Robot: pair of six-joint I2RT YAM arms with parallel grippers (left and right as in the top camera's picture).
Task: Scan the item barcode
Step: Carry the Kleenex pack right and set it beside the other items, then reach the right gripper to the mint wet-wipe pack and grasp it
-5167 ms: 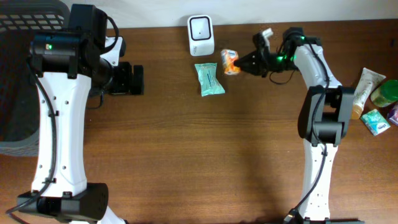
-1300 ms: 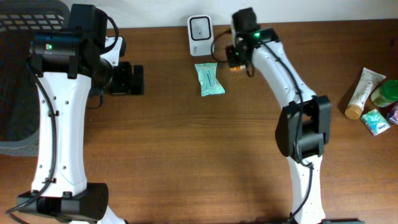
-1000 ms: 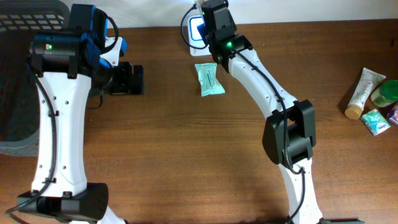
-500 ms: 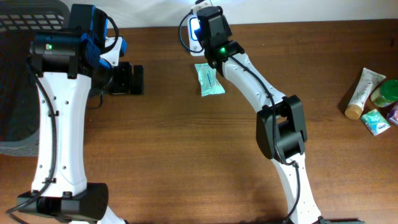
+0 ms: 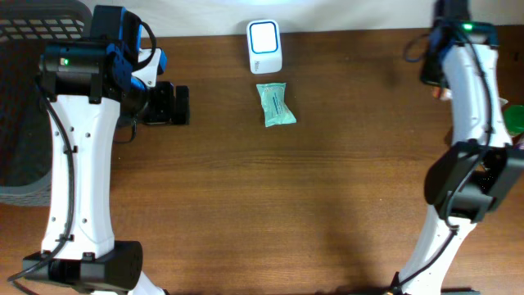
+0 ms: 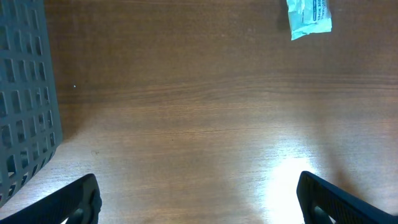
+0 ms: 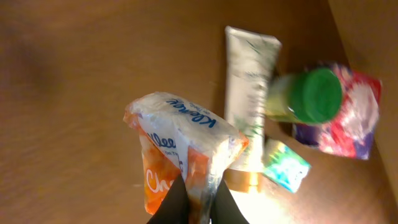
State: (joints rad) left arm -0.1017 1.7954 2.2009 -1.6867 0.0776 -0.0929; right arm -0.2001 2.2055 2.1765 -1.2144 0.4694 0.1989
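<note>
1. Your right gripper [image 7: 196, 203] is clamped on a thin edge of the orange-and-white crinkly snack packet [image 7: 180, 146], and the packet is off the table
2. The packet is at the far right, above a cluster: white squeeze tube [image 7: 249, 87], green-capped bottle [image 7: 305, 94], small teal sachet [image 7: 284, 165], purple-and-pink floral pouch [image 7: 348, 127]. It's well apart from the white barcode scanner [image 5: 264, 45] at the back centre of the brown wooden table [image 5: 246, 205]
3. Your left gripper [image 6: 199, 205] has its jaws spread wide and holds nothing. It's parked over bare wood near the dark mesh basket [image 6: 25, 93]
4. Risk: the grip is only on a seam-like edge. A fast swing could make the film slide out, and the packet would drop into the cluster
5. Risk: a drop or a low pass here could tip the green-capped bottle. It looks like the tallest thing underneath
6. Risk: I can't see a barcode in either view. If you bring the wrong face to the scanner window, you get no read
7. Risk: a flat teal packet [image 5: 276, 103] lies just in front of the scanner. A low approach could clip it or push it under the window, and the wrong item could get read
8. Whether this packet has been scanned can't be told from here, so check before releasing it
</note>
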